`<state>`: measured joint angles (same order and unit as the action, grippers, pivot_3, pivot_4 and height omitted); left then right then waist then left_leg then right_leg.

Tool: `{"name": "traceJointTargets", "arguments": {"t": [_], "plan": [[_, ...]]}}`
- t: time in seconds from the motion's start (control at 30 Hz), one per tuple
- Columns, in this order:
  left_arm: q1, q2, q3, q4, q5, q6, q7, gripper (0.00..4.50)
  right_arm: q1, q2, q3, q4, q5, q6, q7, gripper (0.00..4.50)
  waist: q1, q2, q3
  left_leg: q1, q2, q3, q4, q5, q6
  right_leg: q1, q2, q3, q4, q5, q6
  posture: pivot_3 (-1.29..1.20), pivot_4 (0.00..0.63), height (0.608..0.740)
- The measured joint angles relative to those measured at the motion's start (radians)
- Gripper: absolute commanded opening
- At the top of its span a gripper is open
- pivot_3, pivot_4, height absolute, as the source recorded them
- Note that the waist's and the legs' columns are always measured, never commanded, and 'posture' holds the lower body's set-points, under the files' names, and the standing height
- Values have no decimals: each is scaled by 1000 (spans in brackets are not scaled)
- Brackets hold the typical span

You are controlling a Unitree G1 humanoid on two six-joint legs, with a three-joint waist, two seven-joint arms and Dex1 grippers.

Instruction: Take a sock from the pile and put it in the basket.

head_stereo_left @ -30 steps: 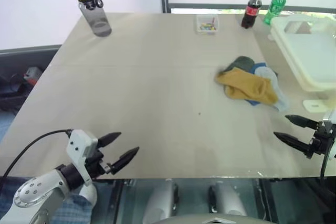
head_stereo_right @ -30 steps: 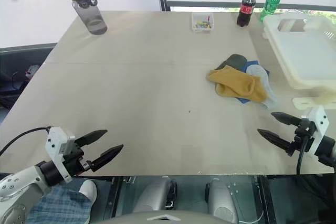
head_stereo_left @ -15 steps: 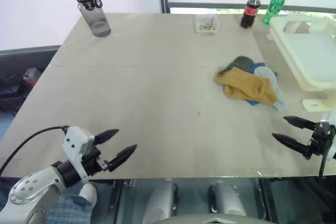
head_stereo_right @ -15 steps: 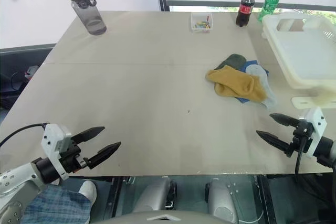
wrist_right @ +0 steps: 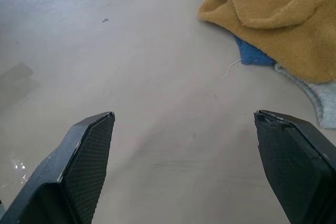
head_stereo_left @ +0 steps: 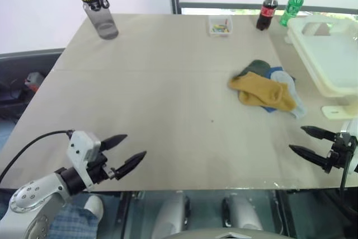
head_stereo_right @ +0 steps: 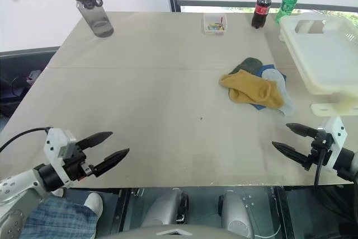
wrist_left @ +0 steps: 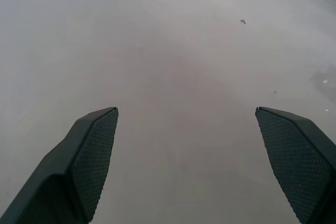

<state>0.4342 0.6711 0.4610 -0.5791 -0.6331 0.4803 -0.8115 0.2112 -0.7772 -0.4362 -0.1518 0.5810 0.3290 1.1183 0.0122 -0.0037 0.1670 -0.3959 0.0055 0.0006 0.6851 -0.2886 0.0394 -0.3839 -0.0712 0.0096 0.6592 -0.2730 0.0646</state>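
Not much going on since a second ago, tbh. Left gripper [head_stereo_left: 125,151] parked at the lower left of the frame over the near table edge, jaws spread wide, nothing between them. Nudged a hair left and up in frame compared with the earlier shots, but tiny enough that it hardly counts as a real move. Right gripper [head_stereo_left: 307,141] sitting lower right, also wide open and empty, basically same spot as before.

Pile [head_stereo_left: 264,88] lying right of center on the table [head_stereo_left: 156,82], untouched: mustard-yellow sock [wrist_right: 273,19] draped on top, blue and pale grey peeking out underneath, dark green tucked at the back. Same shape as in the earlier shots, so no sock lifted yet. Basket [head_stereo_left: 330,54] at the upper right edge of the frame, just beyond the pile, nothing visible inside from this angle.

Along the top edge: water bottle [head_stereo_left: 98,9] upper left, small clear box [head_stereo_left: 220,25] top center, cola bottle [head_stereo_left: 267,9] and green bottle [head_stereo_left: 293,5] next to the basket. All well clear of the action.

Meaning for the task: looks like 0 progress so far, still at the very start. Right gripper looks like the obvious pick for the reach, being nearer to the pile with the yellow sock at the upper right in its wrist view.
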Motion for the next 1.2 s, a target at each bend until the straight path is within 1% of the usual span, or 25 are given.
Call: {"name": "traceJointTargets", "arguments": {"t": [0.3, 0.4, 0.43, 0.5, 0.53, 0.63, 0.67, 0.7, 0.73, 0.77, 0.83, 0.9, 0.97, 1.07, 1.2], "plan": [[-44, 0, -15, 0, -17, 16, 0, 4500, -1, 10, 0, -1, -1, -3, -19, 4371, 0, 0, 0, 0, 0, 0, 0, 0, 0, 0, 0, 0, 0, 0, 0, 0, 150, 740], [-65, 2, -18, 0, -37, 30, 0, 4500, -15, 9, 16, -30, -7, 59, -93, 4371, 0, 0, 0, 0, 0, 0, 0, 0, 0, 0, 0, 0, 1, 0, 0, 0, 150, 740], [-65, 3, -18, 0, -37, 31, 0, 4500, -17, 10, 18, -33, -7, 61, -97, 4371, -1, 0, 0, 0, 0, 0, 0, 0, 0, 0, 0, 0, 1, 0, 0, 0, 150, 740], [-69, 8, -20, 1, -39, 35, -2, 4500, -67, 25, 53, -88, -25, 74, -156, 4371, -8, 1, 0, 1, 0, 0, 0, 0, 0, 0, 0, 1, 1, 0, 0, 0, 150, 740], [-73, 13, -21, 1, -41, 38, -4, 4500, -133, 43, 97, -137, -40, 98, -217, 4371, -17, 1, 0, 1, 1, 0, 0, 0, 0, 0, 0, 1, 2, 0, 0, 0, 150, 740], [-83, 22, -21, 1, -54, 41, -12, 4500, -223, 70, 159, -198, -56, 107, -280, 4371, -21, 1, 0, 1, 0, 0, 0, 0, 0, 0, 1, 1, 2, 0, 0, 0, 150, 740], [-83, 24, -21, 1, -59, 44, -14, 4500, -282, 88, 203, -222, -71, 120, -316, 4371, -21, 1, 0, 1, 0, 0, 0, 0, 0, -1, 1, 1, 2, 0, 0, 0, 150, 740], [-82, 24, -20, 1, -60, 44, -14, 4500, -296, 91, 214, -222, -76, 127, -324, 4371, -21, 0, 0, 1, 0, 0, 0, 0, 0, 0, 1, 1, 2, 0, 0, 0, 150, 740], [-87, 27, -21, 2, -62, 47, -16, 4500, -421, 108, 314, -212, -148, 185, -401, 4371, -23, 0, 0, 0, -1, 0, 0, 0, -1, -2, 1, 1, 2, 0, 0, 0, 150, 740], [-95, 29, -25, 3, -63, 48, -17, 4500, -483, 124, 367, -193, -194, 202, -437, 4371, -24, 0, 0, 0, -1, 0, 0, 2, -4, -2, 1, 1, 2, 0, 0, 0, 150, 740], [-110, 30, -34, 2, -65, 48, -18, 4500, -573, 156, 462, -142, -289, 211, -494, 4371, -24, 0, 0, 0, -1, 0, 0, 2, -4, -3, 1, 0, 2, 0, 0, 0, 150, 740], [-118, 31, -41, 2, -66, 47, -17, 4500, -657, 196, 571, -32, -416, 181, -555, 4371, -22, 0, 0, -2, -1, 0, 0, 3, -5, -3, 1, 0, 2, 0, 0, 0, 150, 740], [-119, 31, -42, 4, -65, 48, -17, 4500, -686, 218, 624, 45, -481, 156, -582, 4371, -20, 0, 0, -2, -2, 1, 0, 3, -5, -4, 1, -1, 1, 0, 0, 0, 150, 740], [-131, 31, -46, 4, -65, 47, -14, 4500, -753, 292, 695, 192, -575, 123, -619, 4371, -25, -1, 0, -3, -2, 3, 0, 3, -5, -6, 1, -1, 2, 0, 0, 0, 150, 740], [-130, 30, -48, 3, -64, 47, -10, 4500, -815, 347, 714, 286, -639, 116, -664, 4371, -28, 0, 0, -3, -2, 5, -1, 3, -5, -8, 1, 1, 4, 0, 0, 0, 150, 740]]}}
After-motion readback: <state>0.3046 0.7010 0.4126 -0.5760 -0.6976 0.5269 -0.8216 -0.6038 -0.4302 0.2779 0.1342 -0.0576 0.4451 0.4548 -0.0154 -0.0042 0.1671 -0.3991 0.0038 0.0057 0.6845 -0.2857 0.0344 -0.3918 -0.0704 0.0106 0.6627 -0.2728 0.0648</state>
